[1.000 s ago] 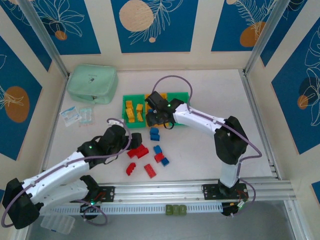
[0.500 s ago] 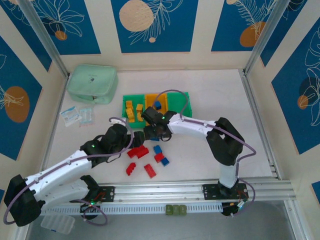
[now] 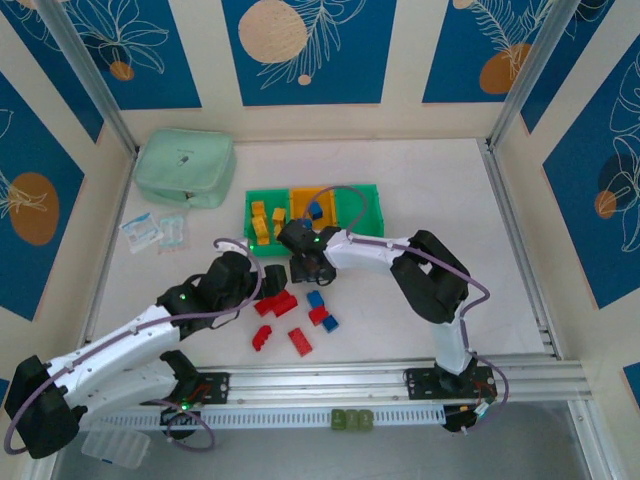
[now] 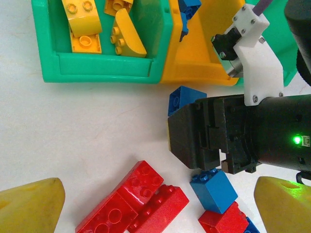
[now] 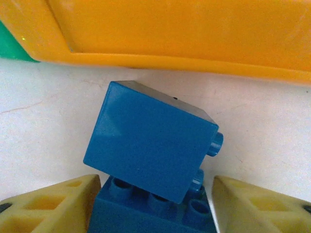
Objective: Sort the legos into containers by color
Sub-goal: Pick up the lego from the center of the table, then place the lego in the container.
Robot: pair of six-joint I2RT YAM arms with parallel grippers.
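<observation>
Beside orange bin [image 5: 194,29], tilted blue brick [image 5: 150,141]

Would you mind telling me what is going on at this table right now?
Two arms are sorting legos by colour into three joined bins. The right gripper is down just in front of the orange-yellow middle bin, its fingers either side of a blue brick next to a tilted one; whether they have clamped it is unclear. The left gripper hovers open over the red bricks. Yellow bricks already lie in the green end bin, and red and blue ones remain on the table.
</observation>
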